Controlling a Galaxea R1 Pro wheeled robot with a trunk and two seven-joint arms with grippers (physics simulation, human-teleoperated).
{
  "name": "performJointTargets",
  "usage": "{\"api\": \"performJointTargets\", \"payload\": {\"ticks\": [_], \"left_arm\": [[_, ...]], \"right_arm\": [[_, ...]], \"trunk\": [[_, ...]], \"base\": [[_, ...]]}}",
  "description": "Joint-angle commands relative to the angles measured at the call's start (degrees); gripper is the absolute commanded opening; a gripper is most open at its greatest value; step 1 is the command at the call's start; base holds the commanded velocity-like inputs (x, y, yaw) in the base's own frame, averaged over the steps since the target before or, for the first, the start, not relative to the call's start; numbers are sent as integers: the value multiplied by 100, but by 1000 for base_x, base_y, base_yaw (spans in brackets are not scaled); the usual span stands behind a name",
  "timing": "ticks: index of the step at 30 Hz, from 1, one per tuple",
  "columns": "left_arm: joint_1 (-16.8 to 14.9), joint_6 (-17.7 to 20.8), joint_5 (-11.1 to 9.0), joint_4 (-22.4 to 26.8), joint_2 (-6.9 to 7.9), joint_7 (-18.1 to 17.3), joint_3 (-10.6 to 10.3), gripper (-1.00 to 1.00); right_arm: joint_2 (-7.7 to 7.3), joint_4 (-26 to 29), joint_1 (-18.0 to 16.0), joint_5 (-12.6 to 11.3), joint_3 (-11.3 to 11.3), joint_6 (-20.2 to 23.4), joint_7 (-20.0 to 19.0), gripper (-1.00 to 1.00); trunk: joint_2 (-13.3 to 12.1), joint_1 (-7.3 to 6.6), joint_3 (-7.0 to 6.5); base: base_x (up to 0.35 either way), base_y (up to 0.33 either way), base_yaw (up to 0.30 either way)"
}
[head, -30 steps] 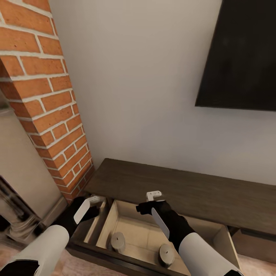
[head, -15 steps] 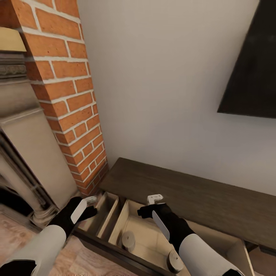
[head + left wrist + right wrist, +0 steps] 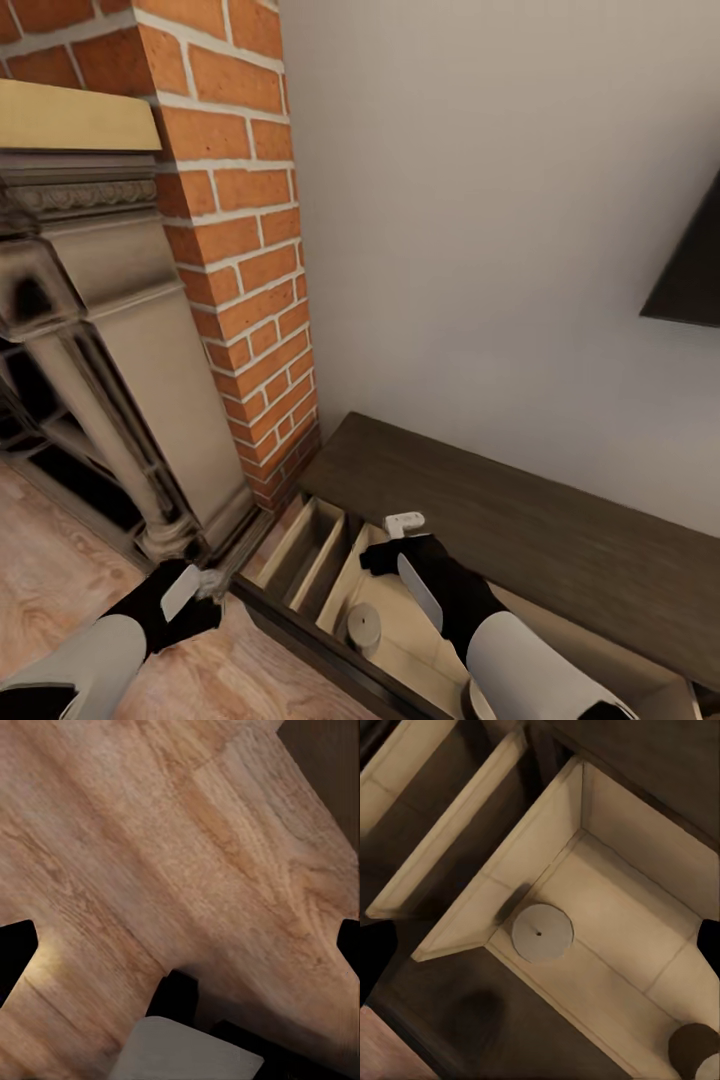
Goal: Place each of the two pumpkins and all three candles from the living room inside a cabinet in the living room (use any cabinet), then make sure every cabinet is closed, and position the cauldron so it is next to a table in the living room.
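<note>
Fireplace (image 3: 120, 330) at far left, brick column beside it. My left gripper (image 3: 200, 585) hangs over the wood floor (image 3: 150, 855) just outside the cabinet's corner; in its wrist view floor shows between the two dark finger tips at the frame edges, so fingers apart, nothing held. Cabinet (image 3: 520, 510) runs along the wall, long axis left-to-right, its drawer (image 3: 607, 862) pulled out toward me, pale lining showing. One candle (image 3: 362, 625) stands upright near the drawer's front left corner, close to the side wall but I can't tell if touching. A second candle (image 3: 694, 1050) shows near the middle of the drawer's front side in the right wrist view, well apart from the first. My right gripper (image 3: 405, 522) hovers over the drawer's back part; fingers spread, empty. The candles lie below and toward me from it. Drawer is open, so I judge closing means a push toward the wall; the right arm is the nearer one, directly above it.
</note>
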State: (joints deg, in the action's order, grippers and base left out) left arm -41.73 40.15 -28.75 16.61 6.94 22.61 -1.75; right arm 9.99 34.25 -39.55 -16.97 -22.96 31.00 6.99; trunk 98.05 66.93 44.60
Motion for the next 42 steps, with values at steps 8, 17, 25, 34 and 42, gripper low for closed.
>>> {"api": "performJointTargets", "payload": {"ticks": [8,17,25,34,42], "left_arm": [[28,-1209,39,-1278,-17,-808,-19,100],[504,-3155,86,-1957,-70,-846,-33,100],[1244,-3509,83,-1977,-178,-858,-44,100],[1402,-3523,50,-1978,-332,-855,-41,100],[1404,-3531,36,-1971,-341,-858,-39,100]], "right_arm": [[0,-125,0,10,4,-27,4,100],[0,-122,0,10,2,-25,4,100],[0,-120,0,0,2,-24,-17,100],[0,-129,19,-21,2,-24,-22,100],[0,-240,26,-28,0,-24,-26,100]], "trunk": [[-322,-176,-116],[-643,-352,-227],[-643,-352,-198],[-643,-352,-167],[-643,-352,-148]], "base": [[0,0,279],[0,0,279],[0,0,279],[0,0,279],[0,0,281]]}}
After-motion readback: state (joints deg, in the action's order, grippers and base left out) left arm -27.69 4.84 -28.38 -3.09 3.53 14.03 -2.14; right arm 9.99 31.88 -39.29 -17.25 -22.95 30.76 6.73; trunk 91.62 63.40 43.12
